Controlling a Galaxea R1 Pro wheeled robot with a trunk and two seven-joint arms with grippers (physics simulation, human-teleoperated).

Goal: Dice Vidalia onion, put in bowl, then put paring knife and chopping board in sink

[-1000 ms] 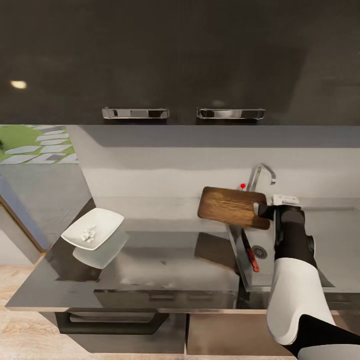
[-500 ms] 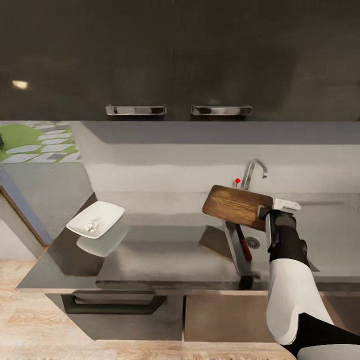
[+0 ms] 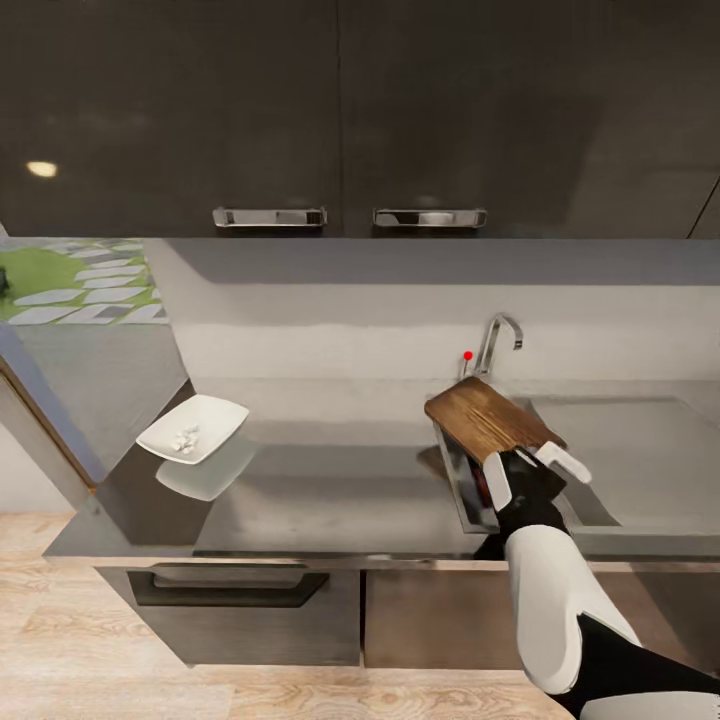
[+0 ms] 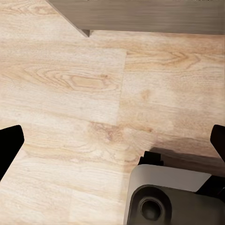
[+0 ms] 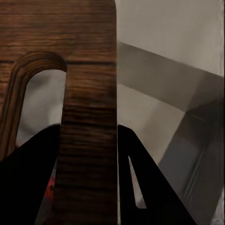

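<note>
My right gripper (image 3: pixel 528 464) is shut on the handle end of the brown chopping board (image 3: pixel 488 418), which slants over the left part of the sink (image 3: pixel 590 490). In the right wrist view the board (image 5: pixel 89 70) sits between the two dark fingers (image 5: pixel 28 183), its slot hole beside them. A red bit of the paring knife (image 3: pixel 479 489) shows in the basin under the board, the rest hidden. The white bowl (image 3: pixel 193 428) on the grey countertop (image 3: pixel 330 490) holds diced onion (image 3: pixel 185 438). My left gripper (image 4: pixel 112 145) hangs open over the wooden floor.
The steel tap (image 3: pixel 497 340) with its red knob (image 3: pixel 467 355) stands behind the board. Dark wall cabinets (image 3: pixel 350 110) hang above. The robot's base (image 4: pixel 173 197) is below the left gripper. Dark cabinet fronts (image 3: pixel 440 620) run under the worktop.
The view has pulled back and shifted. My right gripper has drawn nearer and lower, and the board has turned and tipped down over the basin, now covering most of the knife.
</note>
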